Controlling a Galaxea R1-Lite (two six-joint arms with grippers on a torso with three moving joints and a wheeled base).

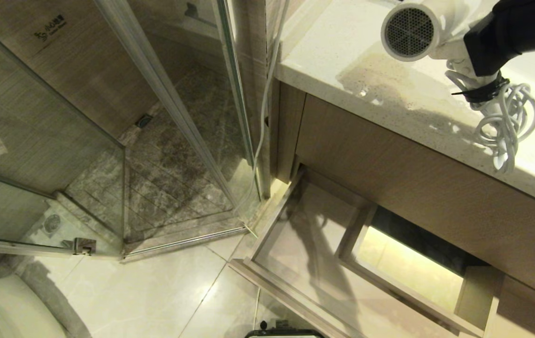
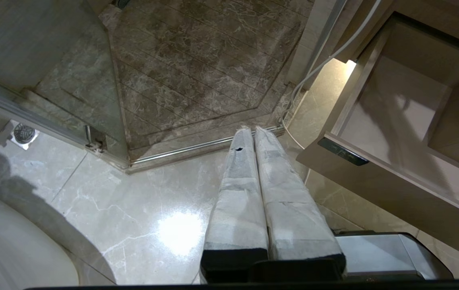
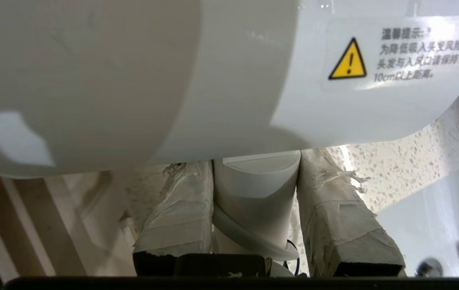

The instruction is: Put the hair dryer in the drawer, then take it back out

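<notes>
The white hair dryer (image 1: 410,30) hangs above the countertop at the far right, its dark mesh grille facing me. Its coiled white cord (image 1: 507,126), bound by a black strap (image 1: 483,91), dangles over the counter edge. My right gripper (image 1: 471,54) is shut on the dryer's handle (image 3: 257,193), one taped finger on each side, with the barrel (image 3: 213,80) just beyond the fingertips (image 3: 326,177). Below the counter the drawer (image 1: 291,234) stands pulled out, its pale interior bare. My left gripper (image 2: 252,131) hangs shut and empty over the floor, beside the drawer front (image 2: 374,181).
A speckled countertop (image 1: 389,94) with a white sink basin (image 3: 435,225) lies under the dryer. A glass shower door (image 1: 178,117) stands to the left, and a thin white cable (image 1: 267,94) runs down beside it. The drawer has a boxed cut-out (image 1: 408,263). A toilet (image 1: 4,310) sits at the near left.
</notes>
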